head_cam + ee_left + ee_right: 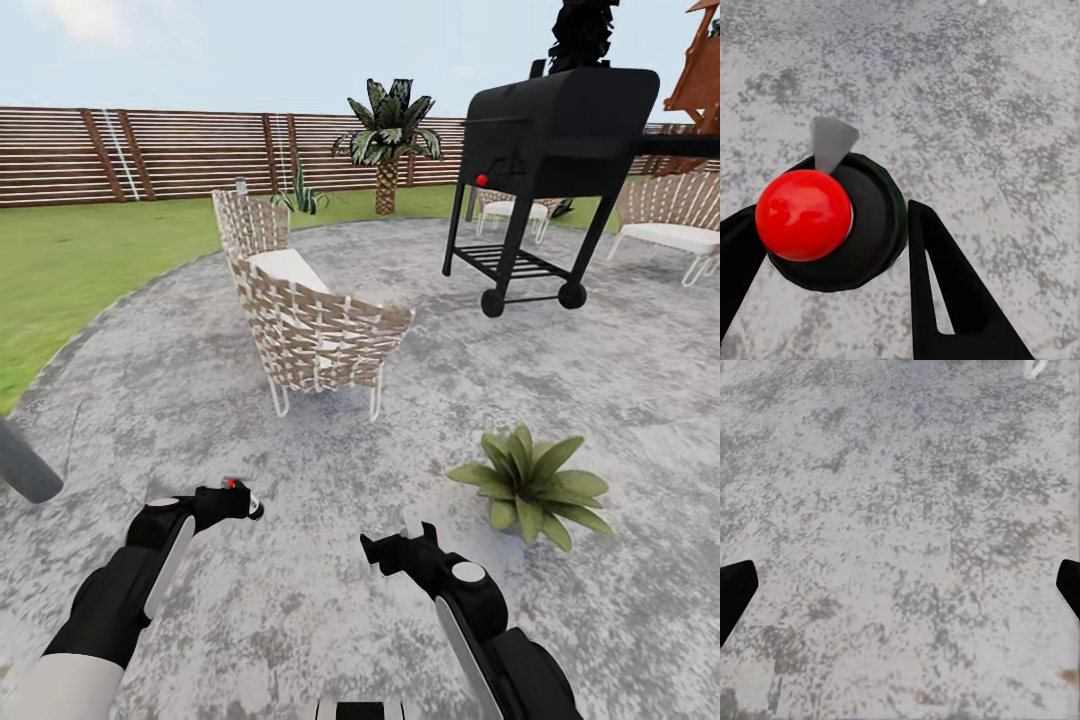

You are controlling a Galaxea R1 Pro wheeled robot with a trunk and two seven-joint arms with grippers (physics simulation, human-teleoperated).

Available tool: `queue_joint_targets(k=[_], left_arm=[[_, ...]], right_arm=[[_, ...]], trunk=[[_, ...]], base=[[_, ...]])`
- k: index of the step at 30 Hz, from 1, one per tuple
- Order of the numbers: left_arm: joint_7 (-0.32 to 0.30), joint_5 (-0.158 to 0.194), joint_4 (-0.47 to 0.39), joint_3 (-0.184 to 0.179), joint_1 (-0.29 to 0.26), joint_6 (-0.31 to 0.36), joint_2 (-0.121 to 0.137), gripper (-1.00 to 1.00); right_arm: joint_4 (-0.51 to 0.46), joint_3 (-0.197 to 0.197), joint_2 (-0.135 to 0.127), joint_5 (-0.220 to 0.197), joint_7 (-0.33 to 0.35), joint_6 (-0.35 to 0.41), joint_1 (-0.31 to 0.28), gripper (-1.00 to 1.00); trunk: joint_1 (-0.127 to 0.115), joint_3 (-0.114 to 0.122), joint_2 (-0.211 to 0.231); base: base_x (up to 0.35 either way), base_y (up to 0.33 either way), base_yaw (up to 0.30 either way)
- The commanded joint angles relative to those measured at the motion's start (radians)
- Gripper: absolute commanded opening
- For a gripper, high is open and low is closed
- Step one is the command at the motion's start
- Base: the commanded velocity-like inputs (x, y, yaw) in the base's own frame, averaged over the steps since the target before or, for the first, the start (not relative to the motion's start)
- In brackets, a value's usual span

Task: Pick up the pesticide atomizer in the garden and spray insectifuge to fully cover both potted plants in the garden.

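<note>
My left gripper (238, 503) is shut on the pesticide atomizer (247, 499), low at the left of the head view over the grey paving. In the left wrist view my left gripper (832, 217) has a black finger (945, 292) on each side of the pesticide atomizer (804, 214), seen end-on with a red round top and a black collar. One potted plant (530, 486), a low rosette of broad green leaves, sits on the paving to the right, ahead of my right gripper (395, 550). My right gripper (900, 585) is open over bare paving.
A woven chair (310, 320) stands ahead at centre. A black grill on wheels (545, 150) is at the back right, with woven chairs (670, 225) behind it. Lawn (70, 260), a slatted fence (150, 150), a palm (388, 140) and a small spiky plant (300, 195) lie beyond.
</note>
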Motion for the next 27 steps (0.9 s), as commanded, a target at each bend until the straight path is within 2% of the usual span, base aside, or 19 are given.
queue_joint_targets(k=[1,10,19,27], left_arm=[[0.004,0.01,-0.001,-0.001,0.0,0.006,0.001,-1.0],[0.004,0.01,-0.001,-0.002,0.0,0.006,0.001,-1.0],[0.004,0.01,-0.001,-0.003,0.0,0.006,-0.001,-1.0],[0.004,0.01,-0.001,-0.004,0.0,0.006,-0.002,-1.0]], right_arm=[[-0.001,0.0,0.0,-0.008,-0.002,0.005,0.0,1.0],[-0.006,-0.002,0.0,-0.008,-0.002,0.006,0.0,1.0],[-0.008,-0.002,0.0,-0.008,-0.002,0.006,0.0,1.0],[-0.006,-0.003,-0.003,-0.008,-0.002,0.006,0.0,1.0]], trunk=[[0.0,-0.001,0.0],[0.0,-0.001,0.0],[0.0,0.002,0.0],[0.0,0.003,0.0]], base=[[0.239,0.0,0.0],[0.08,0.0,-0.014],[0.006,0.0,-0.159],[0.0,0.0,-0.016]])
